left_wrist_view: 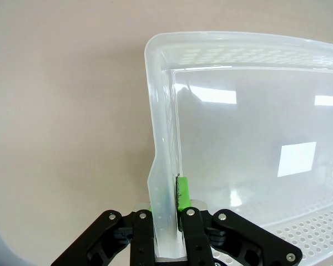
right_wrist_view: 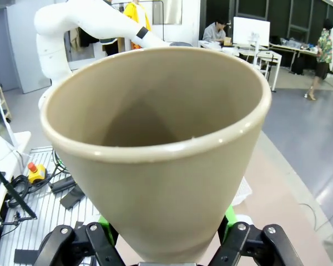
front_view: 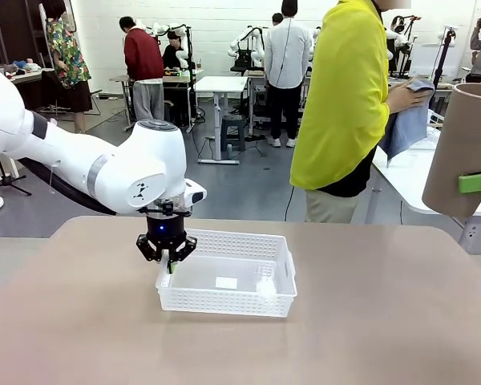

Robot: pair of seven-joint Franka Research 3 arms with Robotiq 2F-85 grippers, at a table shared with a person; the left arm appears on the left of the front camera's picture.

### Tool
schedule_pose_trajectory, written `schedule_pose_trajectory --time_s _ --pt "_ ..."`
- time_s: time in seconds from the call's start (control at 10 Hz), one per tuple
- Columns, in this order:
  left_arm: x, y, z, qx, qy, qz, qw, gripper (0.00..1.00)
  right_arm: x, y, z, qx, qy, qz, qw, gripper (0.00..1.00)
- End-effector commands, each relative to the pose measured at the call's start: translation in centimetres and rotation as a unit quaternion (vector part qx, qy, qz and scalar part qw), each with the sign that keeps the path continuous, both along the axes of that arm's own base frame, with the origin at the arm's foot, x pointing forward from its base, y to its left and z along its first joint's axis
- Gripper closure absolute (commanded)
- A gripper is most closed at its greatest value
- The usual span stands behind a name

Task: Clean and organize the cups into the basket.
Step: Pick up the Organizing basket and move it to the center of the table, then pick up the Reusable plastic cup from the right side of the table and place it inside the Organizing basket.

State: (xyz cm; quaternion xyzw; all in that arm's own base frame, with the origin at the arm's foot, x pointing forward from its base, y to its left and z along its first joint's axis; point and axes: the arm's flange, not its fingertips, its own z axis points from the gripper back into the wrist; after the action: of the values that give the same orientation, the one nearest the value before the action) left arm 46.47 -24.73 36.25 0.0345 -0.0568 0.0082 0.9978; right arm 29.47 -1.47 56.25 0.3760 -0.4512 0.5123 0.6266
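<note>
The white lattice basket rests mid-table. My left gripper points straight down at its left end. In the left wrist view, this gripper is shut on the basket's thin end wall, one green pad inside it. A tan-brown cup hangs tilted at the right edge of the front view, with a green finger pad pressed to its side. Seen from the right wrist, my right gripper is shut on the cup's narrow base, the wide mouth facing the camera.
A person in a yellow vest stands beyond the table's far right side, holding a blue-grey cloth in both hands. A white label lies on the basket floor. Bare tan tabletop surrounds the basket.
</note>
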Motion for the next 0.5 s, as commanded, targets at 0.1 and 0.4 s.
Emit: schedule_pose_trajectory --time_s 0.1,0.4 --pt "0.5 -1.6 -0.4 0.008 0.001 0.017 1.000 1.00 0.1 0.0 -0.2 0.003 -0.006 0.006 1.000 1.00" --pt "0.0 -0.3 0.0 0.009 -0.004 0.021 1.000 1.00 0.1 0.0 -0.2 0.003 -0.006 0.006 1.000 1.00"
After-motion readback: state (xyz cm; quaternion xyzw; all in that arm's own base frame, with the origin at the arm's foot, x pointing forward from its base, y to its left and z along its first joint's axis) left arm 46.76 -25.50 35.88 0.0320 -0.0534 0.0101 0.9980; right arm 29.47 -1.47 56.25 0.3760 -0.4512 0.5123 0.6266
